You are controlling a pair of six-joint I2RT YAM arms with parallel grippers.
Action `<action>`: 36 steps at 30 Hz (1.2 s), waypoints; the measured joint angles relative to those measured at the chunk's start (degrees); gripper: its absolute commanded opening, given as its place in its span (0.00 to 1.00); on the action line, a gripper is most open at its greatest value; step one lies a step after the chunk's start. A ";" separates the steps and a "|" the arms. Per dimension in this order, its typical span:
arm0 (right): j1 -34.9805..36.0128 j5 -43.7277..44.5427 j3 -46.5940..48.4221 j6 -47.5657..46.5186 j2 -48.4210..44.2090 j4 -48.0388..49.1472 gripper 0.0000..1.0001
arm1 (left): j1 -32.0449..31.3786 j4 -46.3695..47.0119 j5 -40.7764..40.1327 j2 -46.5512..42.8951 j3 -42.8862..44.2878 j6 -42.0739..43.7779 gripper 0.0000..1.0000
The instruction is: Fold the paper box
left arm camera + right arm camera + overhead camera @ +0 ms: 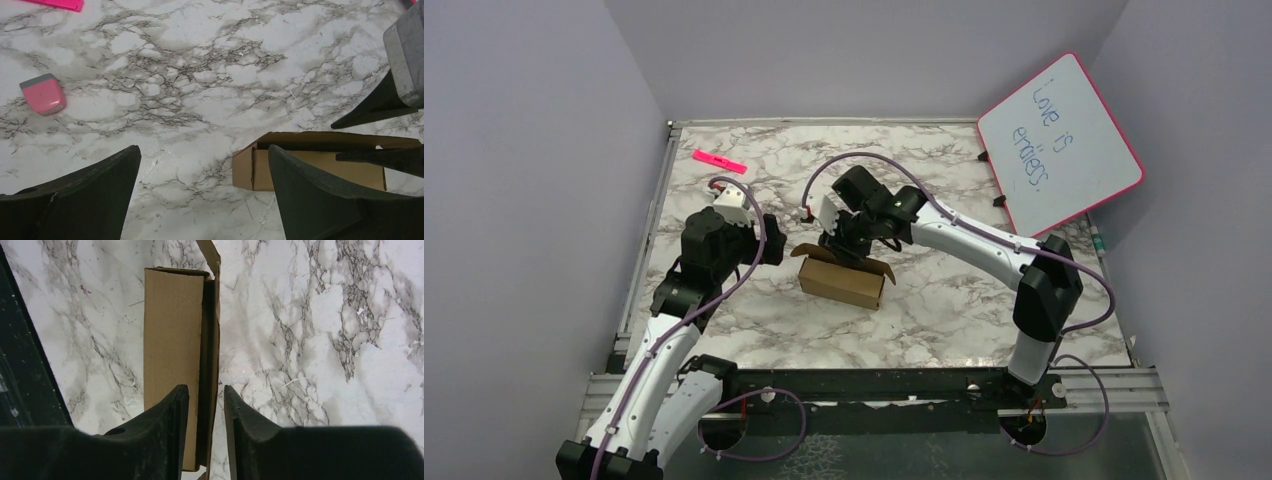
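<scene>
Far left on the marble tabletop [944, 310], a flat pink strip [719, 161] is seen near the back edge, and a small pink eraser [43, 93] is picked up in the left wrist view. The left hand [202, 150] is held spread wide over bare marble with nothing between its fingers, just left of the paper box [842, 280] and not touching it. The box is sat mid-tabletop as a small brown rectangle, with its top partly open and flaps sticking up at both ends. From above, the right hand [206, 390] is brought down on the box's far long side, fingers partly open and opening, and a thin cardboard wall is loose in the gap. At far right, a pink-framed whiteboard [1059, 145] is leaned against the wall.
</scene>
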 measured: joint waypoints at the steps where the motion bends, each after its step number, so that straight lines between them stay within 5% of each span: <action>1: 0.00 -0.22 0.20 0.00 -0.09 -0.02 0.47 | 0.00 0.11 0.59 -0.02 -0.20 0.22 0.98; 7: 0.00 1.38 -3.26 6.12 -4.57 0.09 0.52 | 0.00 0.63 4.44 0.04 -1.60 2.27 0.95; 18: 0.00 13.73 -19.67 28.26 -26.53 1.51 0.51 | -0.04 1.14 10.58 2.93 -1.57 5.81 0.82; 27: 0.00 16.98 -30.16 40.96 -29.31 7.15 0.42 | -2.10 0.66 13.09 8.50 -0.85 9.05 0.77; 36: 0.00 22.95 -31.26 43.80 -30.32 10.51 0.38 | -3.78 -0.98 13.38 11.67 1.84 11.78 0.73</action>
